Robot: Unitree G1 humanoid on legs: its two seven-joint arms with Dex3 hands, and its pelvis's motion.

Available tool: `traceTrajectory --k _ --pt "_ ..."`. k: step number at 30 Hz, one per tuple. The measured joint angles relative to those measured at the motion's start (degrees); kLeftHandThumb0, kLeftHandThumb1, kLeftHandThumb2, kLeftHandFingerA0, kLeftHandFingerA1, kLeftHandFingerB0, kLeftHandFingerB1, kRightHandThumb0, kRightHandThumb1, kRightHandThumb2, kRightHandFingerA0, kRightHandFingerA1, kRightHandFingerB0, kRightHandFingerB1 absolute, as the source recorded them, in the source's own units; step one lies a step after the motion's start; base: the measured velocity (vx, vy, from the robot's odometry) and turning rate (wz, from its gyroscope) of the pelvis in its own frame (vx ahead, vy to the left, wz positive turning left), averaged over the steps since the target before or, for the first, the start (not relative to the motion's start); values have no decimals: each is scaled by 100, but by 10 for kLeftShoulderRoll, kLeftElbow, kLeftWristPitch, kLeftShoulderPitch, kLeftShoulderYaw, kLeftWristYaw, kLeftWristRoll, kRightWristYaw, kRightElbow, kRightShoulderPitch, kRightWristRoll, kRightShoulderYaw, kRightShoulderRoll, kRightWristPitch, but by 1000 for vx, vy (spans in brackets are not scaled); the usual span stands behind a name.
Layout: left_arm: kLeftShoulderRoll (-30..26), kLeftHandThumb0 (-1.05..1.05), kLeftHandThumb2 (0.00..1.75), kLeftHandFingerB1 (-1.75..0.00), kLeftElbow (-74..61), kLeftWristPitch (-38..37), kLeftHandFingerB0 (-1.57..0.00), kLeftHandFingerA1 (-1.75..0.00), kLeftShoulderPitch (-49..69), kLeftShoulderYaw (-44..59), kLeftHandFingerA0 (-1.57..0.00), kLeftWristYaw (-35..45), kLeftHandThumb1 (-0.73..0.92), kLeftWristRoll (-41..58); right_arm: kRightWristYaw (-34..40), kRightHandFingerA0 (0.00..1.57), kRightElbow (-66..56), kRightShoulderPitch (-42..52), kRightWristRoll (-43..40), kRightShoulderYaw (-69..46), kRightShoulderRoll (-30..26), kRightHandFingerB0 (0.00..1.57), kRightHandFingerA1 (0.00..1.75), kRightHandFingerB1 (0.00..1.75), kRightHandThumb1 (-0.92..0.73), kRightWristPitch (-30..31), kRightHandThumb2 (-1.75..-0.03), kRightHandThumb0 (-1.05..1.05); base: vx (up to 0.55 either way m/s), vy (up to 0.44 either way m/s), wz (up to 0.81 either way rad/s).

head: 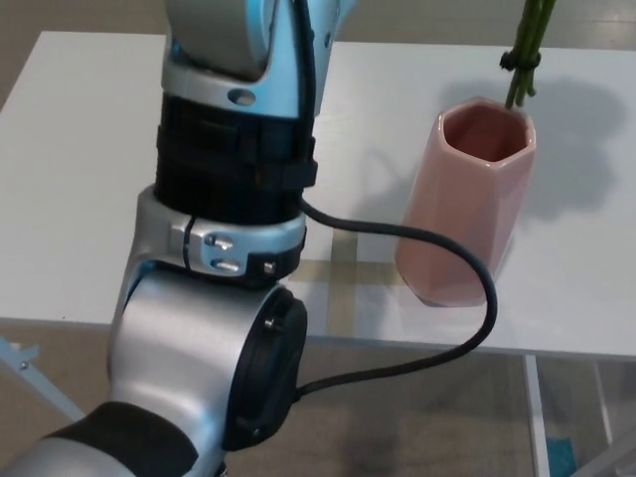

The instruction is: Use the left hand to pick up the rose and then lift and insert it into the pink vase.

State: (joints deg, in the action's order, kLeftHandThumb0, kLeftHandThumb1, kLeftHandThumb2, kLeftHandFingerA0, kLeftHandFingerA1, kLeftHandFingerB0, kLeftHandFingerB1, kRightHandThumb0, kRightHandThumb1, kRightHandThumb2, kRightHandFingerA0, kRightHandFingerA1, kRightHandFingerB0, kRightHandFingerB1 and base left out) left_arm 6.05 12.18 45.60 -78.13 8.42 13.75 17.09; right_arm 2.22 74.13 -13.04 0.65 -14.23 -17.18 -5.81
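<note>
A small bunch of green stems hangs over the far rim of the pink vase (465, 204), its lower end just at the mouth and its blooms out of frame above. The vase stands upright on the white table (79, 149), right of a tape cross (343, 270). The robot's left arm (224, 248) fills the near left of the head view, a black cable (437, 298) looping from it past the vase's front. Neither hand shows, so what holds the stems cannot be told. The insertion step appears under way; the next move likely calls for lowering the stems straight down through the opening without knocking the rim, then letting go.
</note>
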Motion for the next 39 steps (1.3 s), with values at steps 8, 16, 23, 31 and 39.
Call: traceTrajectory --k 8,16,23,31,39 --pt "0 -14 68 -96 -8 0 -79 -150 19 -24 -91 -6 82 -1 0 70 0 0 0 4 0 58 50 45 -65 0 -58 -31 0 0 0" --pt "10 -15 66 -95 -12 0 -79 -149 32 -31 -89 -12 83 0 -3 70 0 0 0 7 0 55 50 44 -65 0 -58 -32 0 0 0" --pt "11 -17 64 -93 -12 -2 -78 -147 47 -38 -87 -14 84 0 -5 69 -1 -2 0 8 0 56 49 44 -65 0 -58 -32 0 0 0" --pt "3 -16 65 -92 -2 -12 -79 -145 57 -51 -89 -14 85 -2 -8 68 -3 -4 0 10 0 56 49 44 -65 0 -58 -32 0 0 0" --pt "-6 -15 66 -93 16 -31 -80 -144 64 -67 -90 -14 85 -5 -9 69 -3 -4 1 16 0 57 49 44 -65 0 -59 -31 0 0 0"
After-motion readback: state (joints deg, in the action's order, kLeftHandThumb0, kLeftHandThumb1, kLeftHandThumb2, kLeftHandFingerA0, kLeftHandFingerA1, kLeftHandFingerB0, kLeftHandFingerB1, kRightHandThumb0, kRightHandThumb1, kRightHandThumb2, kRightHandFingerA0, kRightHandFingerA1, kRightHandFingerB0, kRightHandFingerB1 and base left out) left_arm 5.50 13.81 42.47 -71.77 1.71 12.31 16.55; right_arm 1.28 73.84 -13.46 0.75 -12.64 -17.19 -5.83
